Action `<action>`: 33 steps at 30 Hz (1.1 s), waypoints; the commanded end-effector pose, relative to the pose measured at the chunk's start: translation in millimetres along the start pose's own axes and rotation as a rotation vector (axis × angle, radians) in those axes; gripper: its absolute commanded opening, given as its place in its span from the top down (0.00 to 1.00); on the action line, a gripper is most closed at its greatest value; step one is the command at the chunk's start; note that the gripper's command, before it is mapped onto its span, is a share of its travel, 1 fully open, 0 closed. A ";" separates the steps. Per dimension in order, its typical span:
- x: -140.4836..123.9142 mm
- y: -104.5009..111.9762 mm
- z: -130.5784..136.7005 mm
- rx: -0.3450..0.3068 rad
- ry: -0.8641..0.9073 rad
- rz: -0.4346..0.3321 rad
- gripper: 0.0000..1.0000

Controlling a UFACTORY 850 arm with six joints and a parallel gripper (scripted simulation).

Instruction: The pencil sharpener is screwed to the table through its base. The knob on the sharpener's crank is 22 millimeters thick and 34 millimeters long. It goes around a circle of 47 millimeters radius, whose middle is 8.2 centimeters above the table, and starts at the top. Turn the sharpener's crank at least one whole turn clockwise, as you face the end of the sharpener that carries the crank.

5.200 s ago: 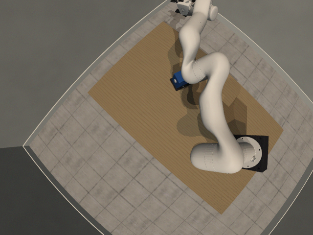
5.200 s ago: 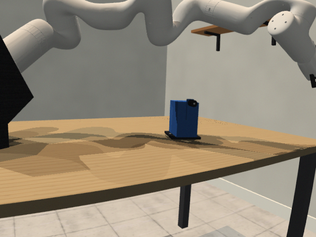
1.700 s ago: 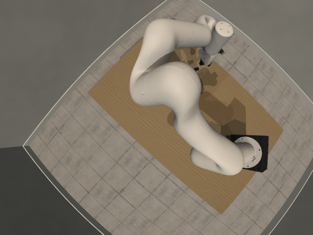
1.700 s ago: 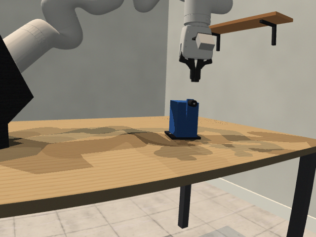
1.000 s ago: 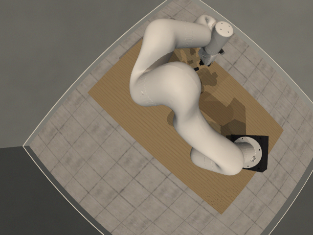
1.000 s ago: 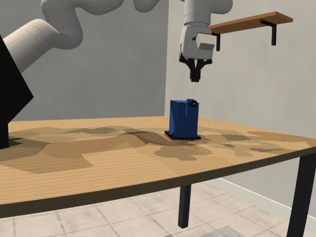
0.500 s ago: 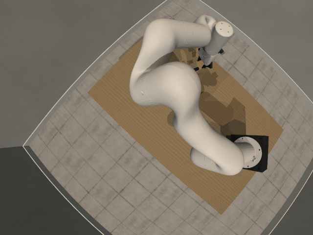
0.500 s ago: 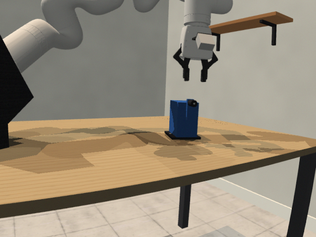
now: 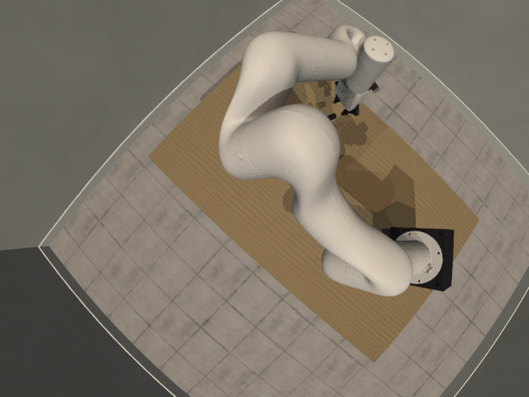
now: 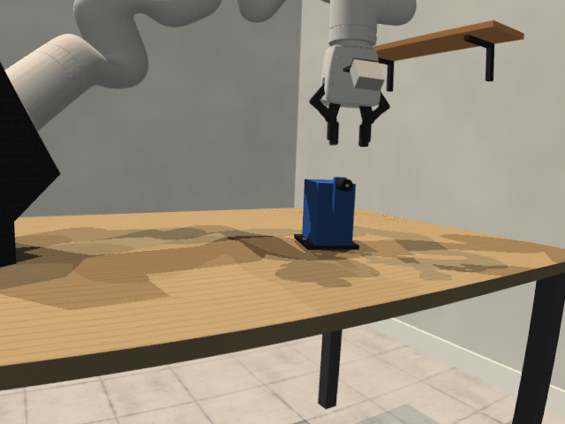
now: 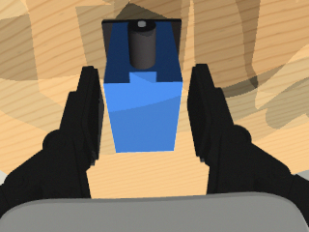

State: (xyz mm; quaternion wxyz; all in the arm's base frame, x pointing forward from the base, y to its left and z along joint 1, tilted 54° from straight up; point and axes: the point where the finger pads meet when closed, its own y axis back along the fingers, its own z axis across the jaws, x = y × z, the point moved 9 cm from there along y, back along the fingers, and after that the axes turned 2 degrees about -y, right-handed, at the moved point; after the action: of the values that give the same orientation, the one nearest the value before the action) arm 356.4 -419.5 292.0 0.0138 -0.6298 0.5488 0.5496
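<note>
From the top view only the pencil sharpener's black knob can be seen, just left of the gripper's fingers: the pale arm (image 9: pixel 278 145) sweeps over most of the table (image 9: pixel 205 170), and its wrist covers the spot where the sharpener stands, and of the gripper only the dark tips poke out below the wrist housing, too small to judge their spacing. The arm's black base (image 9: pixel 444 239) sits at the table's edge, well apart from the gripper. In the exterior view the blue pencil sharpener (image 10: pixel 327 214) stands upright on a thin black plate (image 10: pixel 303 241) on the table (image 10: pixel 182 310), toward its far side; the black knob (image 10: pixel 342 184) shows at the sharpener's top right corner, but the crank arm behind it is hard to make out against the blue body. The gripper (image 10: pixel 347 134) hangs straight above the sharpener, apart from it, with its fingers partly spread and nothing between them; the arm's upper links are cut off by the frame's top. A wooden shelf (image 10: pixel 449 38) on the wall lies behind the gripper. In the wrist view the sharpener (image 11: pixel 143 100) lies between the two black fingers, seen from above, with the knob (image 11: pixel 142 45) at its far end as a dark cylinder; the sharpener's sides and the plate are mostly hidden under its top.
</note>
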 end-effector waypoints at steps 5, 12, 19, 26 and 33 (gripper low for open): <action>0.1 0.7 -0.5 0.001 0.001 0.001 0.46; 0.1 0.2 -0.5 0.001 0.000 0.000 0.46; 0.2 -2.0 -0.5 0.001 0.000 -0.002 0.46; 0.3 -8.1 -0.6 0.000 0.000 -0.004 0.46; 0.2 -14.4 -0.7 0.000 0.000 -0.004 0.46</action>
State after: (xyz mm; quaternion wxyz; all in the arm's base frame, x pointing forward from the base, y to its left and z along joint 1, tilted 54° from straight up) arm 365.2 -414.8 284.7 0.0150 -0.6308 0.5471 0.5500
